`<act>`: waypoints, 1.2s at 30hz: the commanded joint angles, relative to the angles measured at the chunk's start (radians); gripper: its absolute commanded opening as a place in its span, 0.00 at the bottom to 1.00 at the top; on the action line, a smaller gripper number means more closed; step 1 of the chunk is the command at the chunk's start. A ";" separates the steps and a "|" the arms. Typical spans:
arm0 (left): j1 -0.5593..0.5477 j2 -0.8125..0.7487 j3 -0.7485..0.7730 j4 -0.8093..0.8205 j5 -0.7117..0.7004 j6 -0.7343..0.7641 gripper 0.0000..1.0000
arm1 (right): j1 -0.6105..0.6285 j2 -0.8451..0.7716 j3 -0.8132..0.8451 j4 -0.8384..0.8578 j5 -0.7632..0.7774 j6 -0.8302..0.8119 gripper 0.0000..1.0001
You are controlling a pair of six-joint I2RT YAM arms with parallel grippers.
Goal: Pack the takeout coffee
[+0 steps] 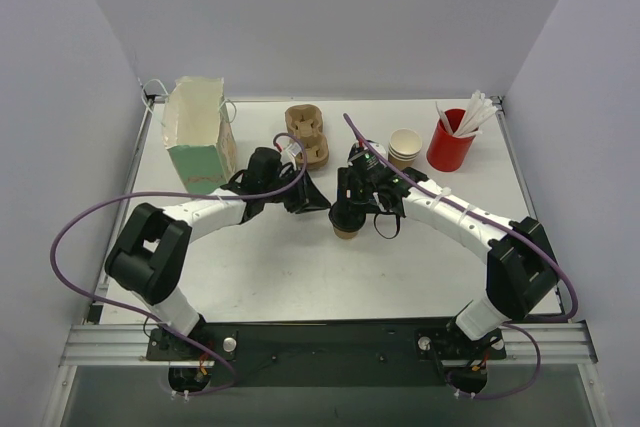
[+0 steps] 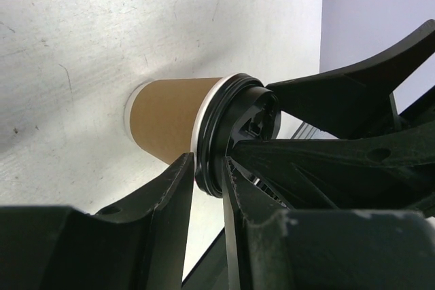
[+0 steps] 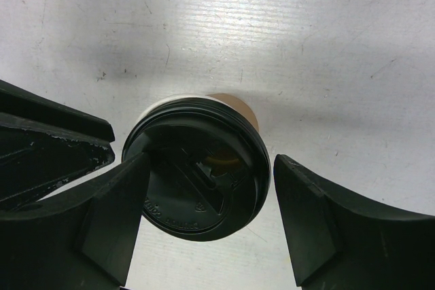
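Observation:
The takeout coffee point(image 1: 346, 228) is a brown paper cup with a black lid, standing upright on the white table point(image 1: 300, 277) at centre. In the left wrist view the coffee point(image 2: 170, 117) shows side-on, and from above in the right wrist view point(image 3: 197, 181). My left gripper point(image 1: 322, 205) reaches in from the left. Its jaws point(image 2: 207, 168) stand slightly apart, with the lid's rim at their tips. My right gripper point(image 1: 350, 209) hangs just over the cup, open point(image 3: 212, 174). One finger overlaps the lid's top. The other stands beside the rim with a sliver of table showing.
An open green-and-white paper bag point(image 1: 200, 132) stands at the back left. A brown cardboard cup carrier point(image 1: 307, 135) lies behind the grippers. A stack of tan lidless cups point(image 1: 404, 147) and a red cup with white sticks point(image 1: 452, 137) stand back right. Grey walls enclose the table.

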 commanded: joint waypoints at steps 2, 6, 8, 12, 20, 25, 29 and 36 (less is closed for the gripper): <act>-0.005 0.017 0.052 -0.038 -0.023 0.040 0.33 | 0.005 0.028 0.021 -0.055 0.037 -0.008 0.68; -0.010 0.017 0.046 -0.026 -0.024 0.038 0.33 | 0.005 0.030 0.023 -0.056 0.038 -0.009 0.68; -0.010 0.019 0.045 -0.024 -0.025 0.040 0.33 | 0.005 0.031 0.023 -0.056 0.038 -0.009 0.68; -0.013 0.022 0.043 -0.018 -0.023 0.039 0.33 | 0.005 0.030 0.023 -0.056 0.037 -0.009 0.68; -0.021 0.027 0.051 -0.029 -0.021 0.051 0.33 | 0.005 0.033 0.021 -0.053 0.035 -0.008 0.68; -0.030 0.037 0.065 -0.055 -0.037 0.065 0.33 | 0.003 0.033 0.015 -0.052 0.035 -0.005 0.68; -0.034 0.042 0.080 -0.086 -0.055 0.075 0.33 | 0.002 0.035 0.014 -0.052 0.034 -0.005 0.68; -0.054 0.047 0.121 -0.185 -0.113 0.121 0.33 | -0.003 0.039 0.005 -0.046 0.029 0.000 0.68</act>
